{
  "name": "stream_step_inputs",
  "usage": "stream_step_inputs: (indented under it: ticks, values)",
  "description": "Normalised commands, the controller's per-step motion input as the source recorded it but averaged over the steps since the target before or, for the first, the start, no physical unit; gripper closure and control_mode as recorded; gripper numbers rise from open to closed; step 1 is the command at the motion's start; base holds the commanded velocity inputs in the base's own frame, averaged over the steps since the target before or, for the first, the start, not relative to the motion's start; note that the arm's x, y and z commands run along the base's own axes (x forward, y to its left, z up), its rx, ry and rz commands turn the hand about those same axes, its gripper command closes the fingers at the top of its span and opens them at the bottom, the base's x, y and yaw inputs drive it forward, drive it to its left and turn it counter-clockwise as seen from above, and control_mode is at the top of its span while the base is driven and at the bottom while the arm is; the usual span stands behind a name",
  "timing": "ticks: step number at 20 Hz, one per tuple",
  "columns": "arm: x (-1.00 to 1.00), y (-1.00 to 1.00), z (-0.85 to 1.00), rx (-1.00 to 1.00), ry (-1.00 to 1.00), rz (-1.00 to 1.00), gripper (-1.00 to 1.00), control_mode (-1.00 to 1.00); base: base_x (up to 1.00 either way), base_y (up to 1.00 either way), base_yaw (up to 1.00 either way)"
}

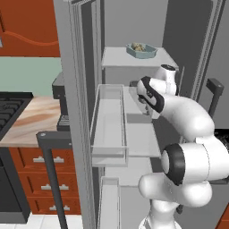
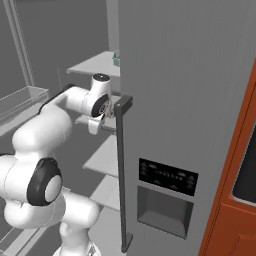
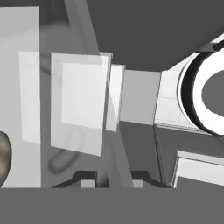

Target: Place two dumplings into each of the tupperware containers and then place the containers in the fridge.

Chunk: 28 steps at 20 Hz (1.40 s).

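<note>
The fridge (image 1: 134,145) stands open, and my arm reaches in at the level of its middle shelf. On the top shelf sits the light blue-grey tupperware container (image 1: 142,52) (image 2: 116,59) with pale dumplings (image 1: 137,46) in it. My gripper (image 2: 106,119) (image 3: 113,183) hangs just behind the edge of the shut fridge door, pointing down. Its fingertips (image 3: 87,181) stand apart and I see nothing between them. A blurred tan lump (image 3: 2,157) shows at the left edge of the hand view. I cannot tell what it is. The dark grey container is hidden.
The open door with clear bins (image 1: 109,120) stands to the left of the arm. The shut door has a long dark handle (image 2: 121,165) and a dispenser panel (image 2: 167,177) close on the right. A wooden counter (image 1: 31,116) and a stove (image 1: 9,109) lie further left.
</note>
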Motion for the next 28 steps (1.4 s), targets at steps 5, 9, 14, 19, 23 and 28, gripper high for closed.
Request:
stream_step_inputs:
  ticks: [5,9,14,19,23,28]
  values:
    - [0.58,-0.02,-0.12,0.0,-0.06,0.0,1.0,-1.0,0.0,0.0,0.0]
    - [0.4,-0.06,-0.33,0.0,-0.05,0.0,1.0,-1.0,0.0,0.0,0.0]
    - [0.44,-0.14,-0.35,0.0,-0.04,0.0,1.0,-1.0,0.0,0.0,0.0]
    - [0.45,-0.09,-0.31,0.0,-0.01,0.0,1.0,-1.0,0.0,0.0,0.0]
    - [0.31,-0.04,-0.13,0.0,0.0,0.0,1.0,-1.0,0.0,0.0,0.0]
    - [0.01,0.0,0.0,0.0,0.0,0.0,-1.0,-1.0,0.0,0.0,0.0]
